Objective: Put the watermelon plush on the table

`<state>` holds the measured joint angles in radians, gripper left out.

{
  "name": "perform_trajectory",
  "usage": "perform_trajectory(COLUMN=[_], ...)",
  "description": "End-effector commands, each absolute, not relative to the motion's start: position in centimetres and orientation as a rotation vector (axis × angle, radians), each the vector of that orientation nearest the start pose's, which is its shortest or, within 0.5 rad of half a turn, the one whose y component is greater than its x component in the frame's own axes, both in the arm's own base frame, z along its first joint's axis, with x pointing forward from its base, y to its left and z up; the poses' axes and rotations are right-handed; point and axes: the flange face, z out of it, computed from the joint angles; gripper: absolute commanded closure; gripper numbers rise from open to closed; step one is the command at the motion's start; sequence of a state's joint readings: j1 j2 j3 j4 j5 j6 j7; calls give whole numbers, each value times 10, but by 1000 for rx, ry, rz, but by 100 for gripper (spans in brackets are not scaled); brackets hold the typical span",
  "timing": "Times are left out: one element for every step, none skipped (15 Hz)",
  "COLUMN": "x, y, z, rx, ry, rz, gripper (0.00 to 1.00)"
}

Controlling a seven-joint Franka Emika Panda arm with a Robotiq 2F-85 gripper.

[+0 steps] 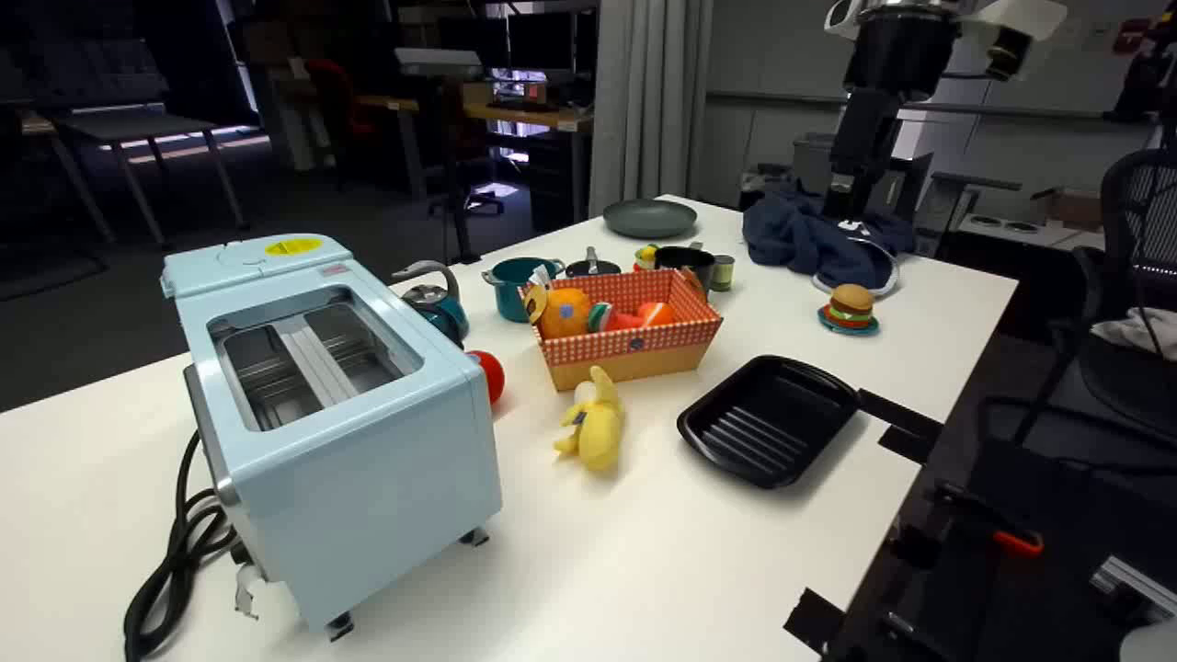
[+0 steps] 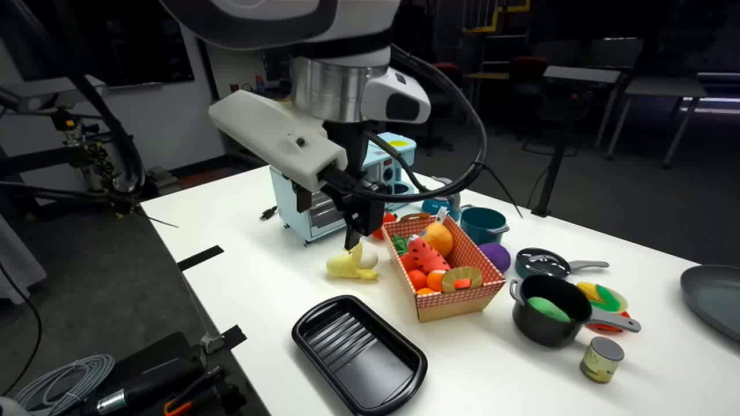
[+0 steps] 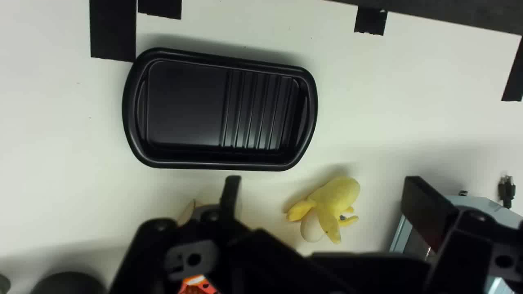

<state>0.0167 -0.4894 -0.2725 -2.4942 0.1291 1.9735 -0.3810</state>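
The watermelon plush (image 2: 426, 257), a red wedge with black seeds, lies among other plush fruit in the red-checked basket (image 2: 457, 312). In an exterior view its green rind and red side (image 1: 618, 321) show over the basket rim. In the wrist view only a small piece of it (image 3: 198, 285) shows at the bottom, mostly hidden by the gripper. My gripper (image 2: 328, 218) is open and empty, high above the white table (image 1: 644, 561) and apart from the basket. The wrist view shows its fingers (image 3: 322, 183) wide apart. In an exterior view the dark gripper (image 1: 843, 196) appears edge-on, upper right.
A yellow banana plush (image 3: 333, 198) lies between basket and black tray (image 3: 220, 110). A light blue toaster oven (image 1: 368, 478) stands beside them. A teal pot (image 2: 483, 225), a black saucepan (image 2: 549, 323), a can (image 2: 602, 359) and a grey pan (image 2: 714, 300) stand beyond the basket.
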Motion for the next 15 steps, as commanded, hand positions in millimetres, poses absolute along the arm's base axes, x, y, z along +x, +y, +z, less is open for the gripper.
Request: perform_trajectory(x=[383, 383, 383, 383, 383, 383, 383, 383, 383, 383, 385, 387, 390, 393, 396], y=[-94, -94, -94, -94, -94, -94, -94, -94, -94, -94, -95, -96, -99, -101, -104], z=[449, 448, 448, 448, 448, 448, 448, 448, 448, 448, 447, 444, 442, 440, 438], rx=[-2889, -2889, -2889, -2889, -2889, -2889, -2889, -2889, -2889, -2889, -2893, -2902, -2926, -2935, -2946], ry=[-152, -152, -151, -151, -151, -151, -151, -151, -151, -151, -158, -143, -113, -125, -133], rz=[-33, -32, -31, -31, -31, -31, -31, -31, -31, -31, -19, 12, 22, 27, 14], gripper=[0, 0, 0, 0, 0, 0, 0, 0, 0, 0, 0, 0, 0, 0, 0])
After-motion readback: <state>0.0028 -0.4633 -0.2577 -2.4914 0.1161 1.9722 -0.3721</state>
